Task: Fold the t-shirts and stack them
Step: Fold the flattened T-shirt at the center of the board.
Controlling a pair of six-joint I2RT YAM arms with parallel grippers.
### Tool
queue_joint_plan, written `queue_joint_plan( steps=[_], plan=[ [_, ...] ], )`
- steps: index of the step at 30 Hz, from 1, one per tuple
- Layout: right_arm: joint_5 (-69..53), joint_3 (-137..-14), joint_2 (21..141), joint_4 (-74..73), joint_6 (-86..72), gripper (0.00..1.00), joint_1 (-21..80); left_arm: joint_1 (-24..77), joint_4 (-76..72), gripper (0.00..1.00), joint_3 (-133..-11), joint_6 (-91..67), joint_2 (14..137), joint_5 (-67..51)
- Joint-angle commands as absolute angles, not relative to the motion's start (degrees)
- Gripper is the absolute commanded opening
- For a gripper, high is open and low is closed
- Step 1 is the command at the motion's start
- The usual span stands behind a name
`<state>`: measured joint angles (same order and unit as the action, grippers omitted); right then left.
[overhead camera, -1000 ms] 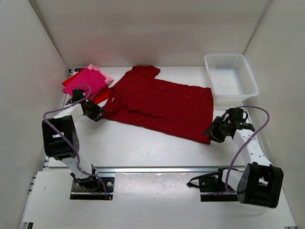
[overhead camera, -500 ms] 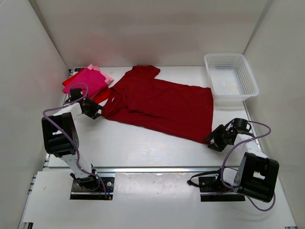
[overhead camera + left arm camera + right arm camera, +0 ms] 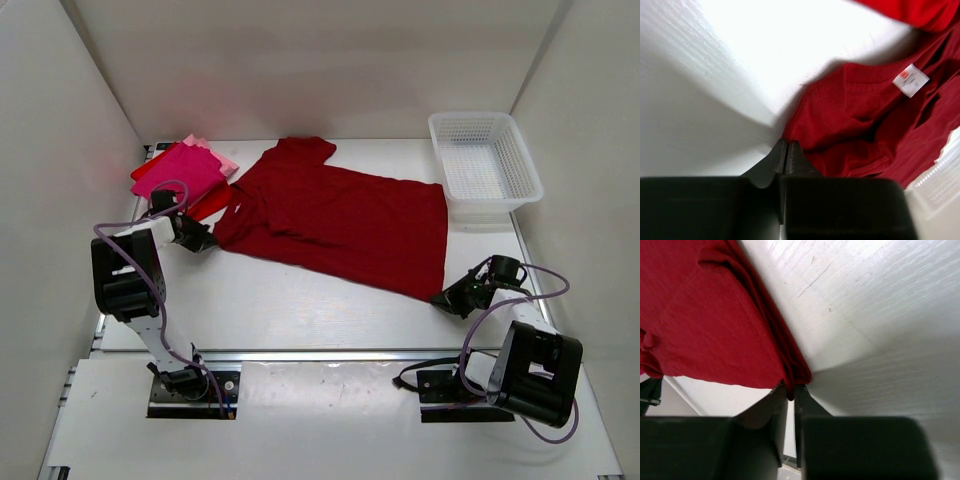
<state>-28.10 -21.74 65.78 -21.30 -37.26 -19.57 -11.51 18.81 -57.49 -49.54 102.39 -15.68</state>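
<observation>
A dark red t-shirt (image 3: 335, 215) lies spread flat across the middle of the table. My left gripper (image 3: 205, 240) is low at its near-left corner, by the collar. In the left wrist view the left gripper (image 3: 785, 144) is shut, its tips meeting right on the cloth's edge, below the white neck tag (image 3: 910, 80). My right gripper (image 3: 447, 297) sits at the hem's near-right corner. In the right wrist view that right gripper (image 3: 789, 390) is shut with a fold of dark red t-shirt (image 3: 715, 330) pinched between its tips. A magenta shirt (image 3: 185, 170) tops a folded pile at the back left, over light pink (image 3: 226, 160) and bright red (image 3: 148, 176).
A white lattice basket (image 3: 484, 165) stands at the back right, close to the shirt's far-right corner. White walls enclose the table on the left, back and right. Bare tabletop (image 3: 300, 300) runs between the shirt and the arm bases.
Both grippers have gone from open to shut. The right gripper dropped down to the table at the hem corner. The left gripper settled at the collar-side corner.
</observation>
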Motion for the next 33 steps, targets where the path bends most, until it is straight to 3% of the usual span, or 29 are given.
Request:
queue_joint_plan(
  steps=[1,13,20,25,28,33],
  plan=[
    [-24.26,-21.71,66.71,-21.26,-36.83,0.0,-20.04,-11.51,17.75,0.01,-56.69,-48.87,99.85,-15.47],
    [-22.16,-29.68,58.8,-40.85,-31.31,0.0,-17.76,-12.83,32.59,0.0,-44.65,-42.28,85.96,-7.92],
    [-10.73,-40.86,59.5,-48.51,-23.22,0.01,-14.49,-15.3,47.36,0.0,-49.83,-32.61,84.55,-2.11],
    [-17.74,-38.95,59.95,-49.31,-19.34,0.0,-20.38,-15.55,50.71,0.0,-48.52,-31.73,82.53,-2.91],
    [-15.56,-39.89,59.15,-52.38,-20.82,0.01,-18.37,-17.22,54.13,0.0,-47.99,-29.45,81.57,-0.1],
    [-14.33,-39.73,58.53,-55.54,-21.35,0.0,-17.76,-17.67,59.15,0.09,-47.2,-27.51,81.12,2.81]
  ],
)
